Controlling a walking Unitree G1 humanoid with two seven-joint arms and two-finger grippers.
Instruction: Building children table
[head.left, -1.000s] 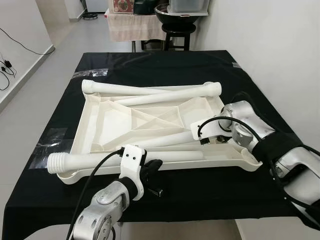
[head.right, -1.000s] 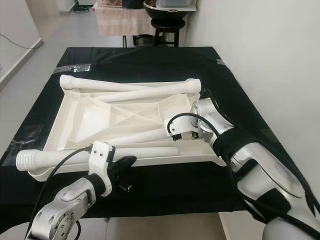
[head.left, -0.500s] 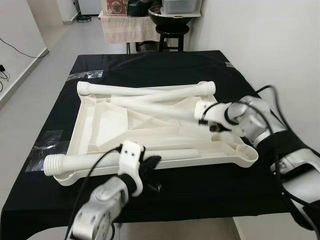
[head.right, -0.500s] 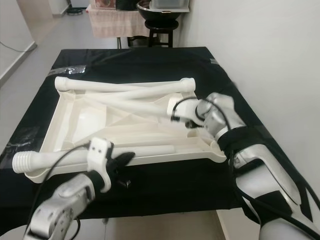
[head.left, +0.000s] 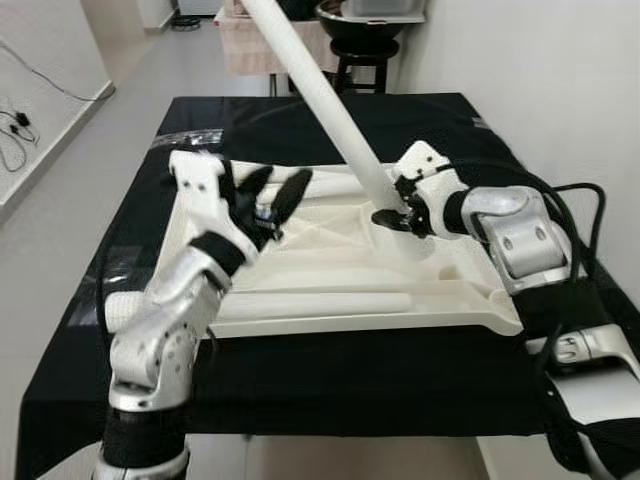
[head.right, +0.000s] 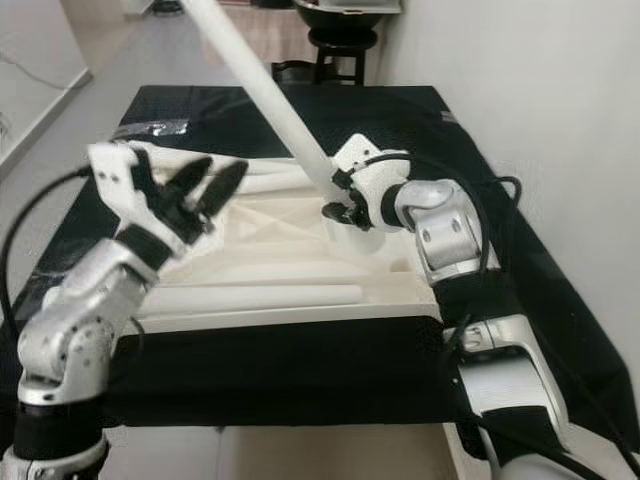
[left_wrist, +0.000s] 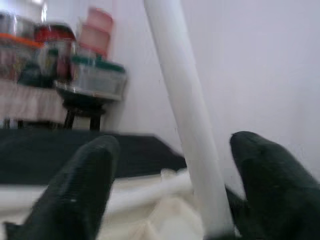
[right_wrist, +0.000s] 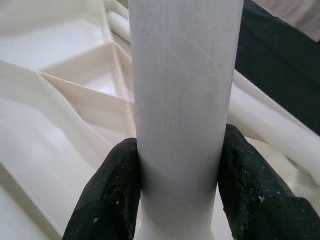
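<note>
While the right gripper (right_wrist: 177, 192) clamps the table leg (head.left: 330, 105) between its fingers, the left gripper (head.left: 268, 198) gapes beside it; keep the leg aligned to the tabletop (head.left: 440, 300) socket.

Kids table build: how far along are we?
Early. Done: the tabletop lies upside down on the black table. In hand: the right gripper is shut on one leg, tilted up with its lower end at the tabletop; the left gripper is open beside it. Left: another leg lies loose on the tabletop, and no leg stands attached yet.
</note>
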